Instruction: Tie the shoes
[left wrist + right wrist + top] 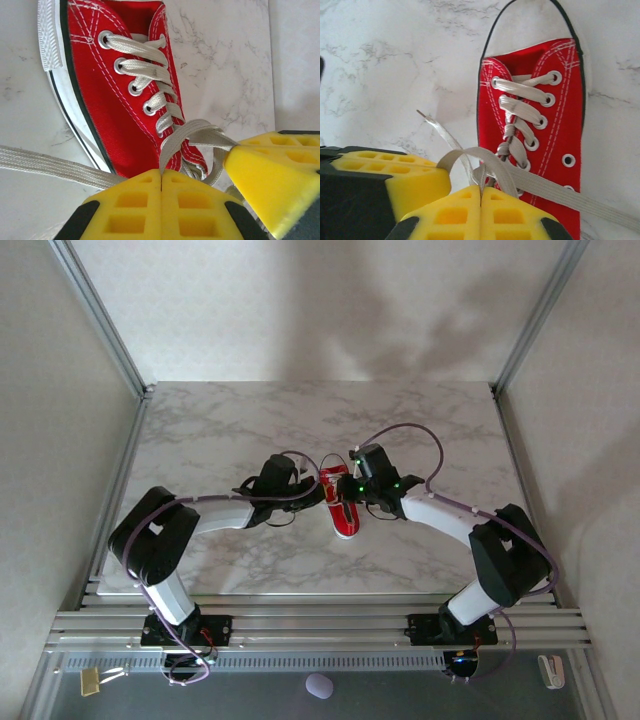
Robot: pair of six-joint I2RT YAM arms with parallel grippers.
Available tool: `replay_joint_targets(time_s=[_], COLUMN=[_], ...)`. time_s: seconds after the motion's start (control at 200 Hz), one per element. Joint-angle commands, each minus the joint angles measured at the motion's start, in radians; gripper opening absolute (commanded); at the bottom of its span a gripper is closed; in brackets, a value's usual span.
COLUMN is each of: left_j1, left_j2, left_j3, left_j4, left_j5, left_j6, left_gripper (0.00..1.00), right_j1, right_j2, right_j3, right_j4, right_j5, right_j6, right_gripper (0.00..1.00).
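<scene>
The red sneaker [342, 505] lies mid-bench [200, 440]. The left pincer [161, 174] at its 9 o'clock and the right pincer [481, 190] at 3 o'clock each clamp a white lace [172, 142].

Desk [230, 420]: white marble-pattern top with grey veining. One red sneaker [342, 508] with white sole rests sole-down near the centre. A flat white lace [45, 165] stretches over the bare surface beside the sole.

1. Left arm [215, 512], right arm [440, 512]: white link casings, black joint housings.
2. Purple cables [405, 426] loop along both arms.
3. Green indicator lights [357, 480] lit at the right wrist.
4. Gripper fingers [150, 212]: yellow, moulded with rectangular recesses, black-backed.
5. Base plates [185, 628]: black.
</scene>
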Motion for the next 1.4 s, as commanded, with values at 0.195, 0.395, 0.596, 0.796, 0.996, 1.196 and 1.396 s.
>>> replay_joint_targets(time_s=[0.195,0.395,0.596,0.796,0.996,1.196,1.396], left_j1=[0.003,0.003,0.003,0.002,-0.005,-0.041,-0.073], left_j2=[0.021,0.027,0.009,-0.007,-0.031,-0.045,0.006], left_j3=[0.027,0.033,-0.002,-0.039,-0.086,-0.107,-0.124], left_j4=[-0.039,-0.065,-0.073,-0.075,-0.053,-0.040,0.037], left_j5=[-0.042,-0.054,-0.050,-0.058,-0.052,-0.065,-0.060], left_j6=[-0.035,-0.041,-0.053,-0.069,-0.101,-0.138,-0.195], left_gripper=[0.01,0.01,0.01,0.01,0.00,0.00,0.00], right_j1=[-0.005,-0.008,-0.014,-0.022,-0.026,-0.026,-0.026], right_j2=[-0.030,-0.089,-0.139,-0.164,-0.165,-0.152,-0.147], right_j3=[-0.045,-0.123,-0.155,-0.170,-0.175,-0.178,-0.178], right_j4=[0.079,0.187,0.179,0.179,0.164,0.166,0.165], right_j5=[-0.172,-0.199,-0.101,-0.063,-0.036,-0.039,-0.046], right_j6=[-0.108,-0.120,-0.099,-0.088,-0.080,-0.072,-0.072], right_gripper=[0.00,0.00,0.00,0.00,0.00,0.00,0.00])
